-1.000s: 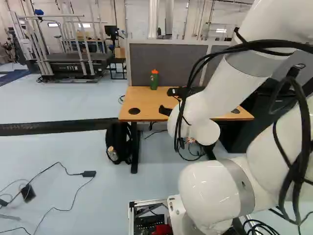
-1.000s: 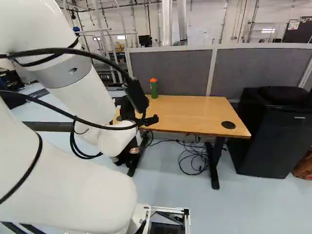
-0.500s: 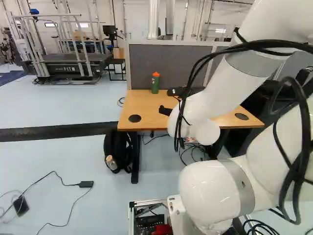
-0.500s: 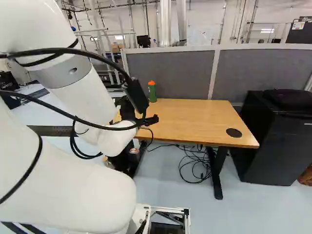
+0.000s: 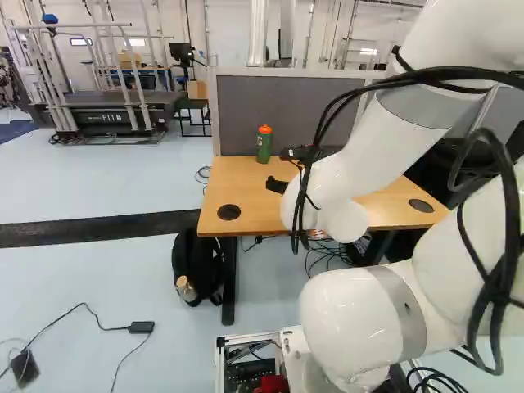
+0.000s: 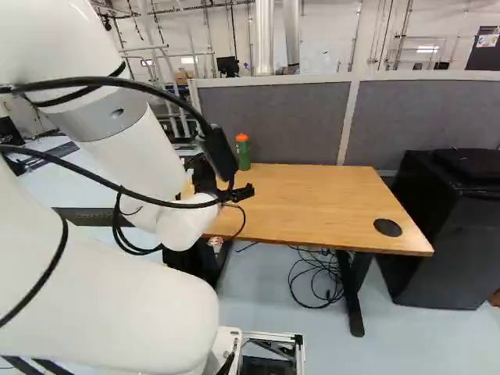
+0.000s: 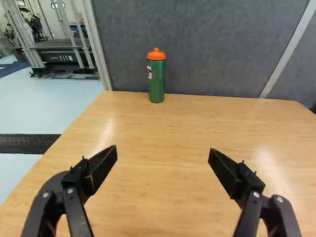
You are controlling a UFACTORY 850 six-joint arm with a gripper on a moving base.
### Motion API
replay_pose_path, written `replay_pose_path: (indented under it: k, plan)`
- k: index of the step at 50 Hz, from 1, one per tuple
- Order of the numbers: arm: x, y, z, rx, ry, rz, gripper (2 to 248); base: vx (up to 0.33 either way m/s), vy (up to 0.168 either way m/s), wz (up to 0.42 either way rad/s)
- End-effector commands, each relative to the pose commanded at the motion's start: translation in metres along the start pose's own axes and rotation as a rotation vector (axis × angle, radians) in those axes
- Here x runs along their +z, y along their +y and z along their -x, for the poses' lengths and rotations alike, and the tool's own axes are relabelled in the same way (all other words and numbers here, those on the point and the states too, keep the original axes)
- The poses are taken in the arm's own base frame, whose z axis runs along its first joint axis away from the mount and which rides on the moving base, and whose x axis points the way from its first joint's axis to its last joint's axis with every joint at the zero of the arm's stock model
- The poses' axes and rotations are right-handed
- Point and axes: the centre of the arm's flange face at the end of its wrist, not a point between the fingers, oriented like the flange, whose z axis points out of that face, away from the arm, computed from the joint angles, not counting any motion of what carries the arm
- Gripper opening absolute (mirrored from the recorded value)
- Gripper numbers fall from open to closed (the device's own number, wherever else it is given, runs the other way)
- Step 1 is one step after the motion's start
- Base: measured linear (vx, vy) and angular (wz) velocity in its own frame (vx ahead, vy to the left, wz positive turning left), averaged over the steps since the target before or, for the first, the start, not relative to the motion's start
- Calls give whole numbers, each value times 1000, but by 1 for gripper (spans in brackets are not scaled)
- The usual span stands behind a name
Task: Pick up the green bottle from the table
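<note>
One white arm [image 6: 86, 289] rises from its joint at the foot of both base views, black cables [image 5: 501, 270] looped along it. Its black hand [image 5: 277, 169] reaches over the worktop [image 6: 312, 195]; in the wrist view its two fingers [image 7: 101, 165] stand wide apart, holding nothing. On the floor beside a worktop leg, in the left base view, sits a black backpack [image 5: 196, 266] with a small bottle [image 5: 185, 288] at its side. Loose wires [image 6: 312, 277] lie under the worktop. Past the worktop's right end, in the right base view, stands a black cabinet [image 6: 453, 250]. At the worktop's far edge, ahead of the hand and well apart from it, the green bottle [image 7: 156, 81] stands upright, capped in orange. Just behind it rises a grey partition [image 7: 207, 49]. Farther back, at the left of the left base view, is a treadmill [image 5: 110, 116] with pale rails.
</note>
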Motion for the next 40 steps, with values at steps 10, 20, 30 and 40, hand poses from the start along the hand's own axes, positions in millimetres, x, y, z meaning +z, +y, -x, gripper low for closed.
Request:
replay_pose_path:
  k: [10, 20, 30, 40]
  plan:
    - [0, 0, 0, 0, 0, 0, 247, 172, 46, -24]
    - [10, -2, -5, -2, -5, -6, 247, 164, 50, -25]
    - [29, -6, -14, -6, -13, -17, 247, 37, 13, 5]
    - [48, -7, -23, -8, -18, -22, 247, 0, 0, 0]
